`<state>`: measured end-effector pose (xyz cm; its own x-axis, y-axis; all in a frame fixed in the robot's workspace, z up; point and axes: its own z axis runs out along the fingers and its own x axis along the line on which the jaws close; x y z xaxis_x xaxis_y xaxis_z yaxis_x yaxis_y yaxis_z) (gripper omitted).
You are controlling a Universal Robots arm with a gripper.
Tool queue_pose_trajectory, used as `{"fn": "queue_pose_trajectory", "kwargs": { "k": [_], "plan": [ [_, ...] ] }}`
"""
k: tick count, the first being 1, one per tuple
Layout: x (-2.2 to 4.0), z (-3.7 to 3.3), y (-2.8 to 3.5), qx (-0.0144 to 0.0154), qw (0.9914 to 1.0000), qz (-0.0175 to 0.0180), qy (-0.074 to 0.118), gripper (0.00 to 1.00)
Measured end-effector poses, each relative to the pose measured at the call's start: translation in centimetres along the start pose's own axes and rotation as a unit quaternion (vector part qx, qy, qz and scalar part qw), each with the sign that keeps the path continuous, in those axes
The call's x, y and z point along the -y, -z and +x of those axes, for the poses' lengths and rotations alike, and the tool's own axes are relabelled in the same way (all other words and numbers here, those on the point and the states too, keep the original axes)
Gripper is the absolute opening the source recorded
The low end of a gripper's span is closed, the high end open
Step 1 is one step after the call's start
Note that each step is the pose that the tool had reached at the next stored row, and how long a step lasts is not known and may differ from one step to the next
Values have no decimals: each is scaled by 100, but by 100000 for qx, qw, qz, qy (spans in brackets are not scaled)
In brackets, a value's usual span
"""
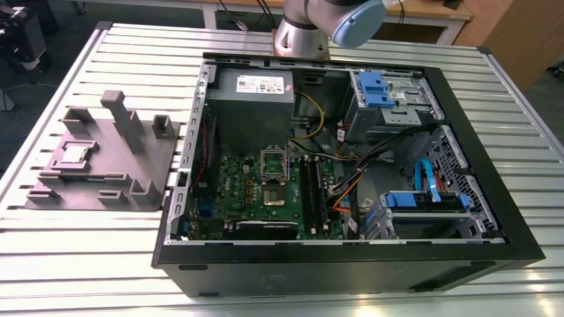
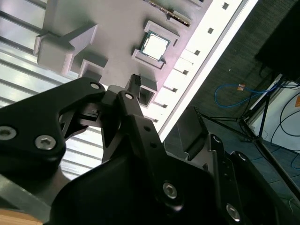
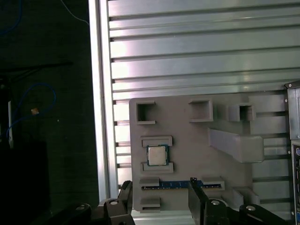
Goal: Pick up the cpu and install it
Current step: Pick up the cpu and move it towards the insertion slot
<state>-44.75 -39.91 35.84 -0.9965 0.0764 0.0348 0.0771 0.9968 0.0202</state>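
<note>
- Closest to the lens in the first wrist view is the gripper (image 3: 159, 183). Its two black jaws stand wide apart with nothing between them, seen against one edge of a grey holder block (image 3: 197, 154).
- On that block the cpu (image 3: 157, 155) lies flat in a shallow pocket framed by two low lips, its silvery metal top facing up. It is square, so no side is the longer one, and its edges run parallel to the block's edges. It is clear of both jaws and roughly in line with the gap between them.
- A thin circuit board (image 3: 173, 184) stands on edge in a slot between the cpu and the jaws. The block rests on a table (image 3: 197, 47) of aluminium slats.
- In the second wrist view the gripper's dark linkage sits in the foreground. Beyond it the cpu (image 2: 154, 46) lies in the same pocket, bright top up, with nothing touching it.
- In the exterior view the holder block sits on the table just beside an open computer case (image 1: 352, 267), on the exterior view's left of it. The cpu (image 1: 73, 154) is a small pale square lying flat on the part of the block farther from the case.
- Inside the case a green motherboard (image 1: 264, 191) lies face up. The arm (image 1: 339, 20) rises beyond the case's far side.
</note>
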Motion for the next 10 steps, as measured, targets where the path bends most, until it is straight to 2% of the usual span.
{"fn": "queue_pose_trajectory", "kwargs": {
  "k": [8,10],
  "plan": [
    [0,0,-7,-40,99986,63,1653,59],
    [1,-1,-46,-31,99986,57,1655,59]
  ]
}}
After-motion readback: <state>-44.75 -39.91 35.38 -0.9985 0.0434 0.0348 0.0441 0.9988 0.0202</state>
